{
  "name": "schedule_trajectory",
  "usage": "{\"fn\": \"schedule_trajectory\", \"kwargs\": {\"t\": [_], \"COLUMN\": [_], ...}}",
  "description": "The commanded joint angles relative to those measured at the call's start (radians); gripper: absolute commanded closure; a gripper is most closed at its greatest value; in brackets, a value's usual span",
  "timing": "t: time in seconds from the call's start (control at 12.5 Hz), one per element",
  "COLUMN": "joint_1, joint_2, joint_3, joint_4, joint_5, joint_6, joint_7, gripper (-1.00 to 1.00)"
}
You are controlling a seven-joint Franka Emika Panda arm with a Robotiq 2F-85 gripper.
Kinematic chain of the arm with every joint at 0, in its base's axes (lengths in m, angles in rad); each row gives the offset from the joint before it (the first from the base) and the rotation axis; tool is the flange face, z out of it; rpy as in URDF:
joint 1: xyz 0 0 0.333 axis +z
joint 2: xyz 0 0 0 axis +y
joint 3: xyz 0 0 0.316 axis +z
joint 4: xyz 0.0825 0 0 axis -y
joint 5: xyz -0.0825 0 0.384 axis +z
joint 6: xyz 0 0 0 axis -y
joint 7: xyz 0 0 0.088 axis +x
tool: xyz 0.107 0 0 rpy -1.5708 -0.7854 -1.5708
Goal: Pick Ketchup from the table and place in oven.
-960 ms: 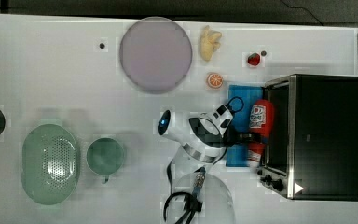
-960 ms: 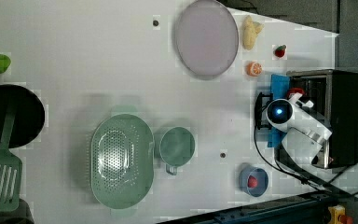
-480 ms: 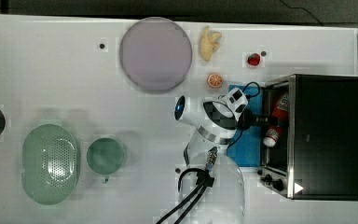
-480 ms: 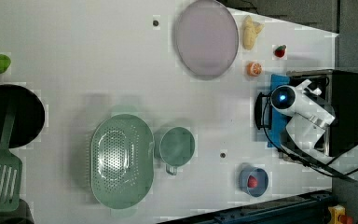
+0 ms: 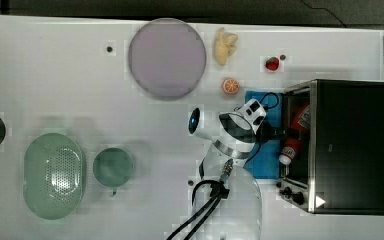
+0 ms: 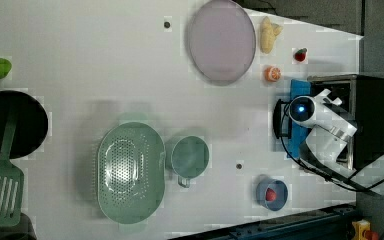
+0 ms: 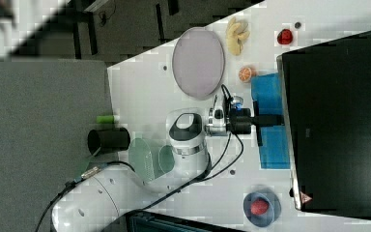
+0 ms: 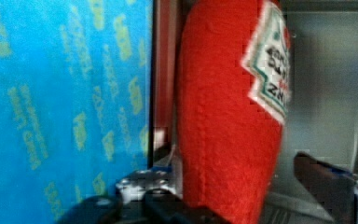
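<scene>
From the wrist view, the end effector (image 8: 242,196) stands spread wide, one finger (image 8: 326,179) clear of the ketchup (image 8: 228,116) lying between them inside the oven (image 5: 350,145), past its blue door (image 5: 262,150), on the tabletop (image 5: 80,75).

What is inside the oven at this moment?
The ketchup lies inside the oven, just past the open blue door, white cap towards the knobs. The dark roof covers the rest of the interior.
</scene>
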Motion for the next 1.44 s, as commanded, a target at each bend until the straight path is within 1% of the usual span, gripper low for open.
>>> {"fn": "schedule_trajectory", "kwargs": {"t": [0.08,0.32,0.4,0.48,0.8,0.96,1.04,1.28,1.36,1.44], "joint_1": [0.015,0.046,0.055,0.060,0.062,0.062,0.062,0.061,0.060,0.060], "joint_2": [-0.014,-0.075,-0.113,-0.158,-0.357,-0.449,-0.491,-0.601,-0.629,-0.658], "joint_3": [-0.021,0.003,0.019,0.038,0.107,0.118,0.119,0.115,0.112,0.109], "joint_4": [0.028,0.027,0.026,0.026,0.038,0.057,0.066,0.093,0.115,0.138], "joint_5": [0.001,0.020,0.068,0.162,0.646,0.882,0.981,1.245,1.310,1.325], "joint_6": [0.009,0.007,0.007,0.007,0.007,-0.010,-0.033,-0.158,-0.189,-0.228], "joint_7": [0.060,0.059,0.059,0.059,-0.016,-0.045,-0.046,-0.043,-0.043,-0.043], "gripper": [-1.00,-1.00,-1.00,-1.00,-1.00,-1.00,-1.00,-1.00,-1.00,-1.00]}}
